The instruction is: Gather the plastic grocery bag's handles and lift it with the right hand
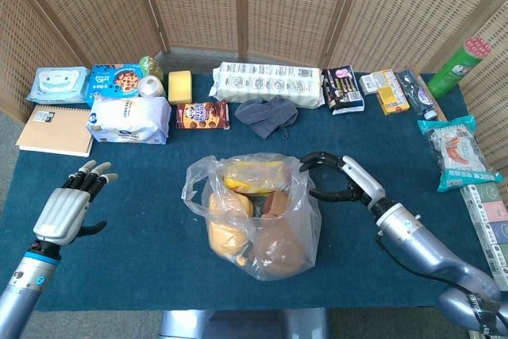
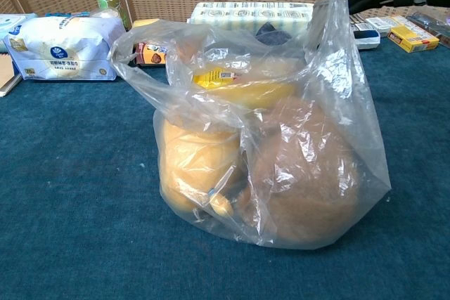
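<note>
Nearest the chest camera stands the clear plastic grocery bag [image 2: 274,166], full of rounded golden-brown bread-like items with a yellow packet on top, resting upright on the dark blue cloth-covered table [image 2: 70,230]; in the head view it sits at the middle of the near half of the table. Its mouth gapes open, with one handle loop [image 1: 197,176] standing up on the left side and the other handle edge [image 1: 302,176] rising on the right. My right hand [image 1: 341,180] is just beside that right-hand edge, at the bag's upper rim, its dark fingers [image 1: 317,158] curled apart in a claw towards the plastic; I judge it holds nothing yet, though whether a fingertip already touches the film I cannot tell. My left hand [image 1: 71,208] hovers well apart at the near left, fingers spread, empty. Risks, as I judge them: the two handles lie on opposite sides of the wide mouth, so a grip closing here may catch only one, and the bag would tip on lifting and spill its load. The film is thin and slippery; a shallow pinch could slide free under the weight. Pushing the rim inward could also topple the bag leftward.
</note>
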Action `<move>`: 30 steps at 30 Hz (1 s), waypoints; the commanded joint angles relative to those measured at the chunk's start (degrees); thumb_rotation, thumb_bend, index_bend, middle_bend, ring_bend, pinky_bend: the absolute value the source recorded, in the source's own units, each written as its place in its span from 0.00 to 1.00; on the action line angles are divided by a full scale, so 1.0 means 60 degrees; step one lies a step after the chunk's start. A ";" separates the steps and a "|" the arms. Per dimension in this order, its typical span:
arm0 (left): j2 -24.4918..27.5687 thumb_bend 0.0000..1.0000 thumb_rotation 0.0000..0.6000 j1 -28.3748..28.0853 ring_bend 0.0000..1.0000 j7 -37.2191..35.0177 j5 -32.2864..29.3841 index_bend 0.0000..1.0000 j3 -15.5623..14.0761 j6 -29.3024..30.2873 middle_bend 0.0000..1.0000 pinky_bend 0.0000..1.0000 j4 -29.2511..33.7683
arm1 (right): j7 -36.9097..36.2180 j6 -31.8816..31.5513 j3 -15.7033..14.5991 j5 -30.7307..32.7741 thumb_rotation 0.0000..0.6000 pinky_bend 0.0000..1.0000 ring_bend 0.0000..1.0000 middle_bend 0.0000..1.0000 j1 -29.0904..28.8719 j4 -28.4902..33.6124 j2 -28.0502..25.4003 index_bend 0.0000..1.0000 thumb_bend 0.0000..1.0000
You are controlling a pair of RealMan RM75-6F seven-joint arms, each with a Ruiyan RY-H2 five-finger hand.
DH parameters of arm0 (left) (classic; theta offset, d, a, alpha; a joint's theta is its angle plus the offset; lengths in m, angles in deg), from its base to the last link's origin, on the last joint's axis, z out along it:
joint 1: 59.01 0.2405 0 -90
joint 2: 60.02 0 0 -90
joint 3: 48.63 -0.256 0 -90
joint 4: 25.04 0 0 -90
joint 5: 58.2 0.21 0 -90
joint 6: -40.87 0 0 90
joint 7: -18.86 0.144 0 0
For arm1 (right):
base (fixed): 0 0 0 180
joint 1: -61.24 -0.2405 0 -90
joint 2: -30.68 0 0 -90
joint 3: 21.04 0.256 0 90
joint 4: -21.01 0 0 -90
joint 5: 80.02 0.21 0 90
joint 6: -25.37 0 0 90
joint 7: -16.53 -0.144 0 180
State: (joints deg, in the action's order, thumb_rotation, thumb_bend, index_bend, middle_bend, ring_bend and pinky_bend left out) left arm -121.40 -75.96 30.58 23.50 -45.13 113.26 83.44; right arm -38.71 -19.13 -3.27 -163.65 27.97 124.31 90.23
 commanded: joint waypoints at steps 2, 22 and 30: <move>0.0021 0.06 1.00 -0.0001 0.04 0.0044 -0.0017 0.19 -0.0015 0.0013 0.11 0.17 0.0039 | 0.1951 -0.0464 -0.0234 0.1242 0.51 0.09 0.25 0.32 0.0068 -0.0030 0.0151 0.27 0.05; -0.0038 0.06 1.00 -0.0120 0.04 0.0333 -0.0090 0.19 -0.0009 -0.0015 0.11 0.17 0.0178 | 0.4157 -0.0204 -0.0654 0.2158 0.36 0.03 0.20 0.28 -0.0089 0.0190 -0.0040 0.33 0.04; -0.0069 0.06 1.00 -0.0128 0.04 0.0245 -0.0122 0.19 -0.0019 -0.0013 0.11 0.17 0.0083 | 0.4603 0.0183 -0.0527 0.2455 0.34 0.02 0.17 0.27 -0.0592 0.0480 0.0250 0.33 0.04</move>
State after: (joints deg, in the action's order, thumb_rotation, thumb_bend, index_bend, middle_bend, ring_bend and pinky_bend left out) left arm -121.80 -76.72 32.07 22.79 -45.25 113.19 83.97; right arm -11.58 -18.24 -6.64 -149.42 24.87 126.98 91.33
